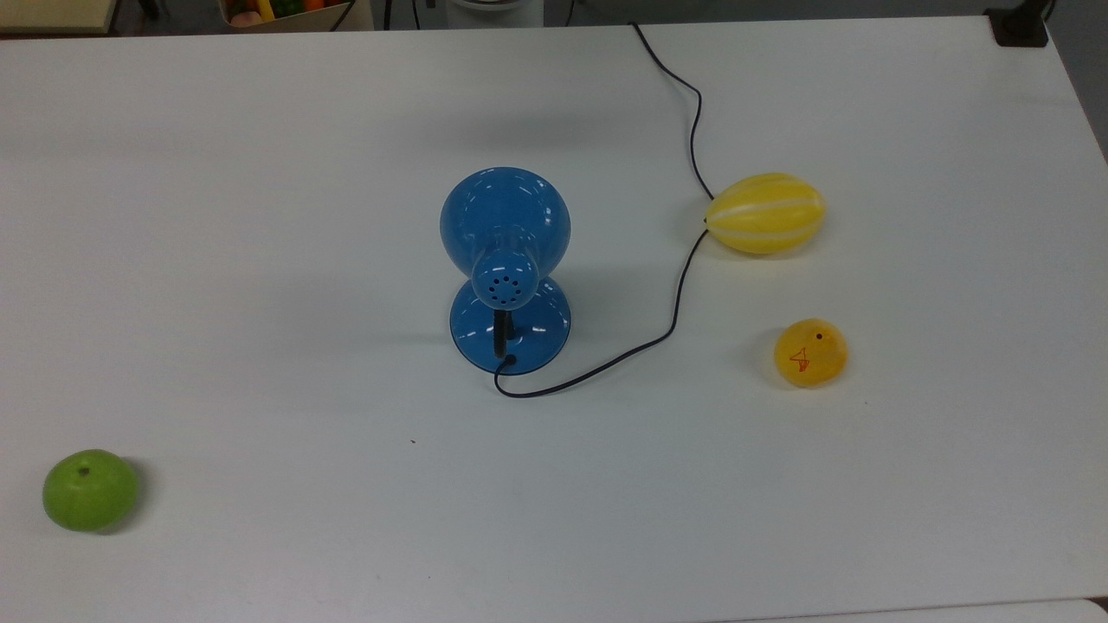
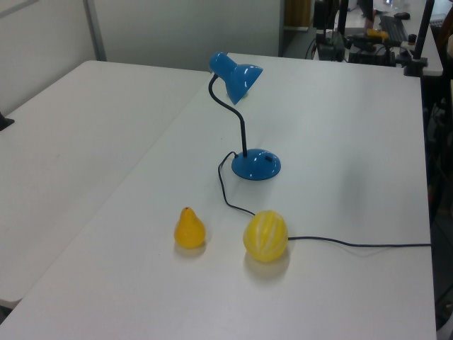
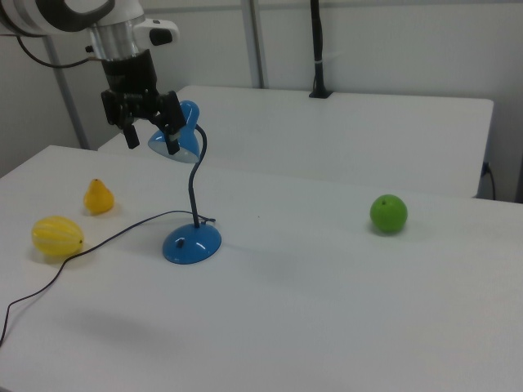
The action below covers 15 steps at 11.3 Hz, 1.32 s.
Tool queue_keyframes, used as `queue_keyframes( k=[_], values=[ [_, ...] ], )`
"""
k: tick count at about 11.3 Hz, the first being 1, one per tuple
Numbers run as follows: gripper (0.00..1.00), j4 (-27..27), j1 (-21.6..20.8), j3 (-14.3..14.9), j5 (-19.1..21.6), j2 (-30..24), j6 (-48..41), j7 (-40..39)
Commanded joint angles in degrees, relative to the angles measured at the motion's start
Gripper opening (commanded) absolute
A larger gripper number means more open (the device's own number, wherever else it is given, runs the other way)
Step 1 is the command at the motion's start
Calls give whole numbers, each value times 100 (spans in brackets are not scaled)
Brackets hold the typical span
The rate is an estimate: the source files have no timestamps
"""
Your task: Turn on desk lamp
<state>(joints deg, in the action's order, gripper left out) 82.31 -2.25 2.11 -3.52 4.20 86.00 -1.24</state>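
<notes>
The desk lamp (image 1: pixel 505 216) is glossy blue and stands unlit mid-table on its round base (image 1: pixel 511 333). In the left view the desk lamp (image 2: pixel 256 164) has a curved black neck and a dome shade (image 2: pixel 237 76). Its thin black cord (image 1: pixel 684 268) runs off past the melon. In the right view my gripper (image 3: pixel 152 137) hangs open at the upper left, level with the lamp shade (image 3: pixel 184 143), which shows between and beside its fingers. How near the gripper is to the shade I cannot tell. Nothing is held.
A striped yellow melon (image 1: pixel 765 214) touches the cord at the top view's right, with a yellow pear (image 1: pixel 810 352) below it. A green apple (image 1: pixel 90 490) sits at the top view's lower left. A second white table (image 2: pixel 64 156) adjoins at the left view's left.
</notes>
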Motion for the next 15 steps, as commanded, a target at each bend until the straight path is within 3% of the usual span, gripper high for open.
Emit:
queue_keyframes(
  k=[1,7,8,9,10,13,15],
  values=[
    [100,110,5,35,89,-95,119,62],
    [100,118,-4,26,89,-77,136,53],
    [96,127,-4,26,89,-77,145,53],
    [85,127,-4,26,89,-77,145,53],
    [68,136,-12,26,89,-77,154,53],
    [5,145,-12,17,97,-77,163,1],
    [0,162,-12,17,97,-77,163,-148]
  ],
)
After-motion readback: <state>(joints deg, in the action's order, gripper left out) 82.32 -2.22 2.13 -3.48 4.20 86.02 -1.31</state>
